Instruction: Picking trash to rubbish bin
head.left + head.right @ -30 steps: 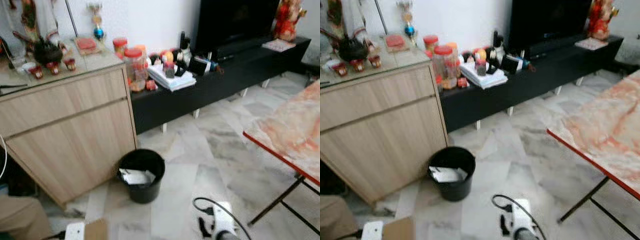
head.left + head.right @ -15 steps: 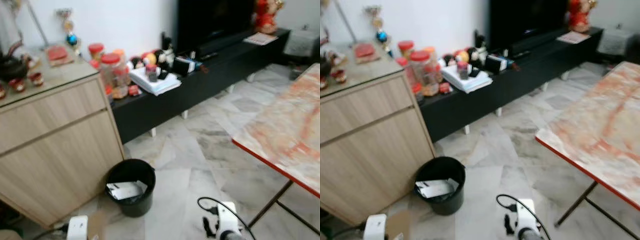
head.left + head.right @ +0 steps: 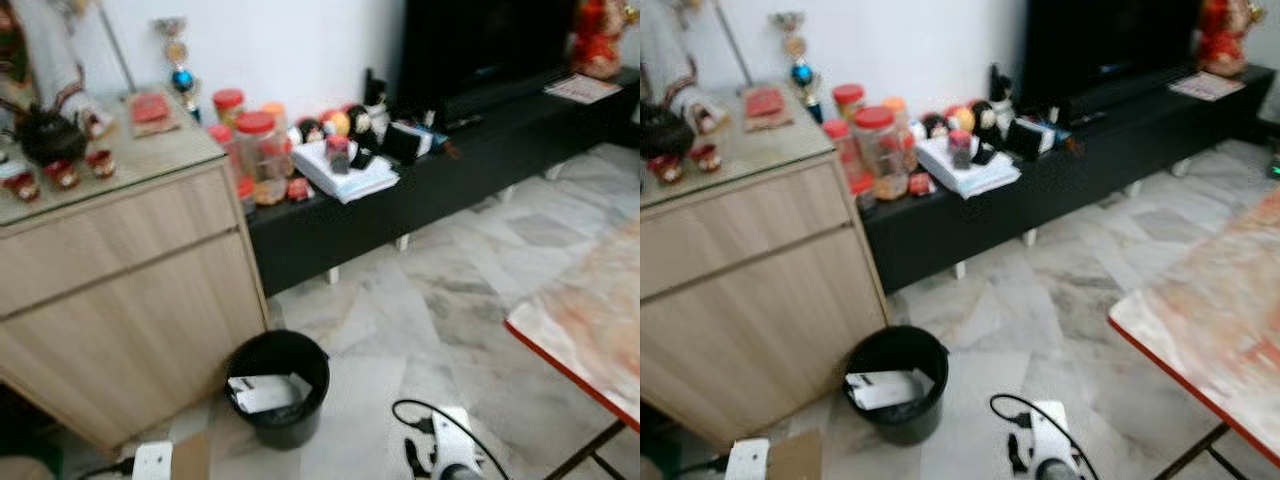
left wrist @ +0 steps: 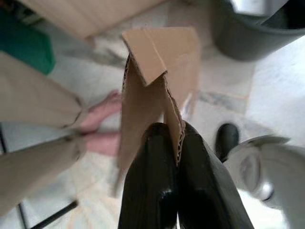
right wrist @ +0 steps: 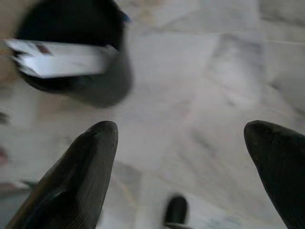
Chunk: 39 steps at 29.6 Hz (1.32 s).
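While the left gripper [image 4: 167, 138] was clamped tight on a piece of brown corrugated cardboard [image 4: 155, 86], its two glossy black fingers [image 4: 147, 181] pressed together on the sheet's lower edge, the folded flap stood up beyond the tips over pale marble floor [image 3: 400, 310]. Same cardboard showed at the bottom edge of the head view, beside the left arm's white wrist [image 3: 150, 462]. Round black plastic rubbish bin [image 3: 278, 388] sat on the floor just in front of a light wood cabinet [image 3: 120, 300], near the cardboard, white paper [image 3: 265, 392] already inside. Right gripper [image 5: 183, 157] hung low over the floor, blunt fingers spread wide, nothing between them, bin ahead of it. Right arm's wrist [image 3: 445, 455] with a black cable loop showed low in the head view. Person's legs in tan trousers [image 4: 33, 129] and bare feet stood just past the cardboard. Long black low console [image 3: 450, 160] ran along the wall, cluttered with red-lidded jars [image 3: 255, 150] and papers; red-edged marbled table [image 3: 590, 330] stood at right.
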Tool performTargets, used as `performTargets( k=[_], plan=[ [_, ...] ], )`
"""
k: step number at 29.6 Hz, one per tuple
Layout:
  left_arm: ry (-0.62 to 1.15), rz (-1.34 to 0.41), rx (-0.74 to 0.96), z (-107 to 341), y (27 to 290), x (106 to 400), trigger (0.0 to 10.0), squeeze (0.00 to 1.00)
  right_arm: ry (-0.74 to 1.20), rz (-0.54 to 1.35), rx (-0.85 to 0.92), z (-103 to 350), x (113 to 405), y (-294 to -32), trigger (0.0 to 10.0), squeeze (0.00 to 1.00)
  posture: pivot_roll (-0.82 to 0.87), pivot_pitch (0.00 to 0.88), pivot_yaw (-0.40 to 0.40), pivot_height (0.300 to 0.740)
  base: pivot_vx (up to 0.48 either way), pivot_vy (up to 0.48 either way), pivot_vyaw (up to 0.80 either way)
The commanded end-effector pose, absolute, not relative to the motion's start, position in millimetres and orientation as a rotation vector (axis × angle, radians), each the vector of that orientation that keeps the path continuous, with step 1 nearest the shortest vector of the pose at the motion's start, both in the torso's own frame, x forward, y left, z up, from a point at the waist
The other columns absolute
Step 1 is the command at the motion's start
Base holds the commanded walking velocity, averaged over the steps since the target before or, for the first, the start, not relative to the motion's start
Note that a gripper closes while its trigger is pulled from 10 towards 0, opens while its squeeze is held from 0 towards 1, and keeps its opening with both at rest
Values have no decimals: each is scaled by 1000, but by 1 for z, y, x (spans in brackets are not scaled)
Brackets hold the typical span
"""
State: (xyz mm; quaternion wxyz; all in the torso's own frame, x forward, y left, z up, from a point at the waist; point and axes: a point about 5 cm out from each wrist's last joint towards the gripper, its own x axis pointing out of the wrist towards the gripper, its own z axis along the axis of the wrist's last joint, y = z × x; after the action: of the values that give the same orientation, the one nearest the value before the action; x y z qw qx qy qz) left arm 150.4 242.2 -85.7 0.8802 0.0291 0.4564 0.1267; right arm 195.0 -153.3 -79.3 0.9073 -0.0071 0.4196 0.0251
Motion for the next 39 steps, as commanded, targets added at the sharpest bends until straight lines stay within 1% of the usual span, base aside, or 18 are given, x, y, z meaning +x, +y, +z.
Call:
performTargets(
  k=[1,5,14,16,19,27,33,39],
  plan=[
    [933,255,67,-84,240,156,10000,0,877,40,-37,-81,192,-163,10000,0,59,0,60,740,334,0,800],
    [932,255,66,-84,239,157,10000,0,879,36,-28,-81,191,-163,10000,0,61,0,60,740,330,0,766],
    [928,254,67,-83,240,157,10000,0,878,39,-32,-80,192,-162,10000,0,64,0,59,740,330,0,0],
    [927,254,67,-83,240,157,10000,0,879,55,-54,-80,192,-162,10000,0,64,0,59,740,330,0,800],
    [920,254,66,-82,240,159,10000,0,875,39,-30,-80,194,-162,10000,0,68,0,58,740,329,0,625],
    [898,257,63,-80,241,163,10000,0,871,33,-22,-80,194,-161,10000,0,75,0,61,740,329,0,0],
    [835,250,66,-73,242,177,10000,0,867,38,-24,-79,195,-160,10000,0,77,0,65,740,329,0,0],
    [734,197,83,-58,237,204,10000,0,863,55,-35,-78,197,-157,10000,0,83,0,63,740,331,0,0]
  ],
)
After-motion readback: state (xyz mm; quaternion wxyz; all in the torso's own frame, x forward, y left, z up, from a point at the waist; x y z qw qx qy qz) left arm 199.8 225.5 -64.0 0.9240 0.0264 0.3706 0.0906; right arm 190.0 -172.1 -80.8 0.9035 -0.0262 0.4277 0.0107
